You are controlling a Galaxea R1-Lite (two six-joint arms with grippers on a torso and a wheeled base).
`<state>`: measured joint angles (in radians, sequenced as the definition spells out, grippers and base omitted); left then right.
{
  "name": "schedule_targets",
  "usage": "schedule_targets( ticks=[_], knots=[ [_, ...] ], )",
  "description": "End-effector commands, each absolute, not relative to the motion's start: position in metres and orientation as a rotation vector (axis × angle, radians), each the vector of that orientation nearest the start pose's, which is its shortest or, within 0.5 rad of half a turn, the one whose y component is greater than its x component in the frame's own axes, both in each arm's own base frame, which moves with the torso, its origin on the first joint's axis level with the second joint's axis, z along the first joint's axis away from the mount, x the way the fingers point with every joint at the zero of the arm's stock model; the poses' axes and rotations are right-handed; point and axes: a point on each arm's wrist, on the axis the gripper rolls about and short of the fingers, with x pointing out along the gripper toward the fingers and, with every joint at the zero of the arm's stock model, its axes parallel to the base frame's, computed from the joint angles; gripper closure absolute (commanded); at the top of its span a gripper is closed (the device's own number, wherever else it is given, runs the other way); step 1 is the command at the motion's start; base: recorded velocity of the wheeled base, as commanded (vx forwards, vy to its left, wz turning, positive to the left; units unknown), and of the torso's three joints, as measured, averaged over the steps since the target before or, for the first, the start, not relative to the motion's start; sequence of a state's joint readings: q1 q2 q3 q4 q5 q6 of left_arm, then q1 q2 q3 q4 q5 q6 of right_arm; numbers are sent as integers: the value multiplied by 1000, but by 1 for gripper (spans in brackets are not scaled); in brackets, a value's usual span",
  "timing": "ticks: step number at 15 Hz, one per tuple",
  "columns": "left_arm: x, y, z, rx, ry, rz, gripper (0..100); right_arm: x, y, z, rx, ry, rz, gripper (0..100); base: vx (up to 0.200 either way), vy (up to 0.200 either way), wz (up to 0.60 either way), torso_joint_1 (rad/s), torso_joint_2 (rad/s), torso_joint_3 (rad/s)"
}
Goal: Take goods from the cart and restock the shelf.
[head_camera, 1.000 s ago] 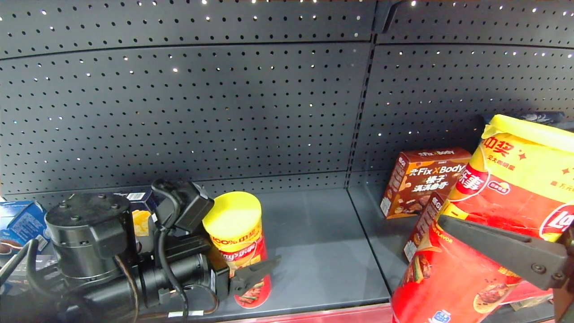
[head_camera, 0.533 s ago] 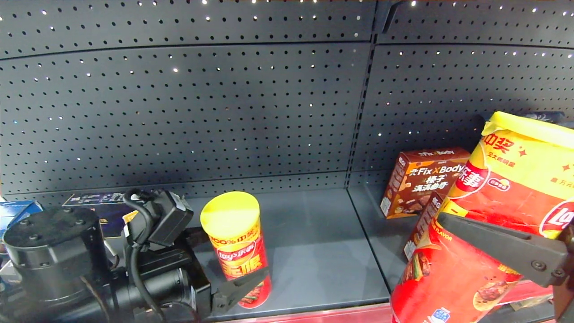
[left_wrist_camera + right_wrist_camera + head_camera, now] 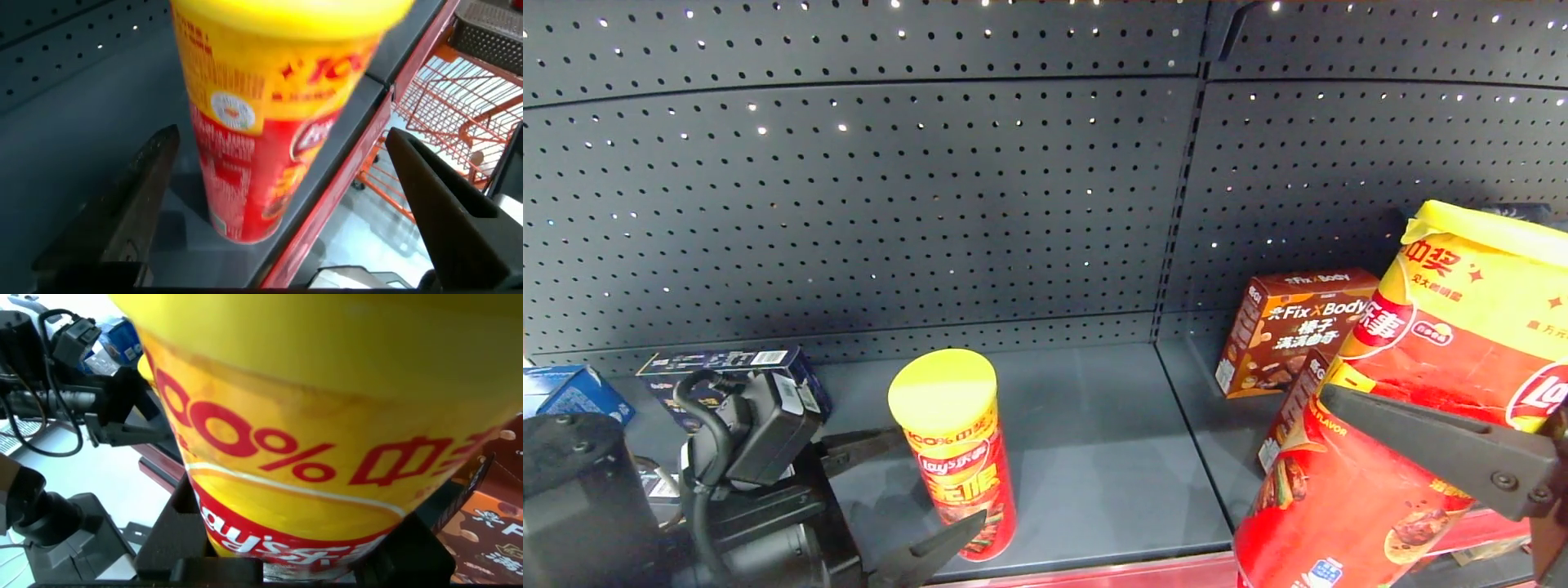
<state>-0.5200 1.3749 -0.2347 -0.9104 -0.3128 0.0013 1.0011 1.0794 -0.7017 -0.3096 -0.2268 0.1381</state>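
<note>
Yellow-lidded red crisp canister (image 3: pixel 947 408) stands upright on grey metal shelf (image 3: pixel 1094 441). Back left gripper (image 3: pixel 943 474), fingers spread, straight out without brushing it; right gripper (image 3: pixel 302 547) clamps second such canister (image 3: pixel 1421 367).

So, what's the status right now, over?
Left gripper open around shelved can, not touching. Right gripper clamped on second can. Brown boxes behind it.

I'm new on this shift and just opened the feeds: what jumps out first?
A red and yellow chip can looms close at the right, clamped in the right gripper. A second chip can stands upright near the front edge of the shelf, between the open fingers of the left gripper.
</note>
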Motion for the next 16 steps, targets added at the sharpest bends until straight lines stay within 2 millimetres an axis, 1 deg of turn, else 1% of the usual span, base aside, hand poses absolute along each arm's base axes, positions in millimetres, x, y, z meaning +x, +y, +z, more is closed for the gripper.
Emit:
schedule_targets(
  ticks=[1,5,9,10,12,14,15,16],
  knots=[
    [148,-89,148,22,201,-809,0,86,124,263,90,111,769,100,0,0,0,0,0,0],
    [145,-82,160,13,136,-781,0,86,124,262,88,115,768,100,0,0,0,0,0,0],
    [137,-77,176,6,51,-761,0,85,124,261,88,117,767,100,0,0,0,0,0,0],
    [132,-73,184,1,6,-724,0,85,123,262,91,112,761,100,0,0,0,0,0,0],
    [127,-59,193,-4,-54,-649,0,85,123,263,93,107,761,100,0,0,0,0,0,0],
    [117,-47,202,-7,-124,-593,0,83,121,265,96,96,762,100,0,0,0,0,0,0],
    [111,-44,206,-9,-155,-580,0,82,118,266,99,89,760,100,0,0,0,0,0,0],
    [111,-44,206,-9,-155,-580,0,82,118,266,99,89,760,100,0,0,0,0,0,0]
  ],
)
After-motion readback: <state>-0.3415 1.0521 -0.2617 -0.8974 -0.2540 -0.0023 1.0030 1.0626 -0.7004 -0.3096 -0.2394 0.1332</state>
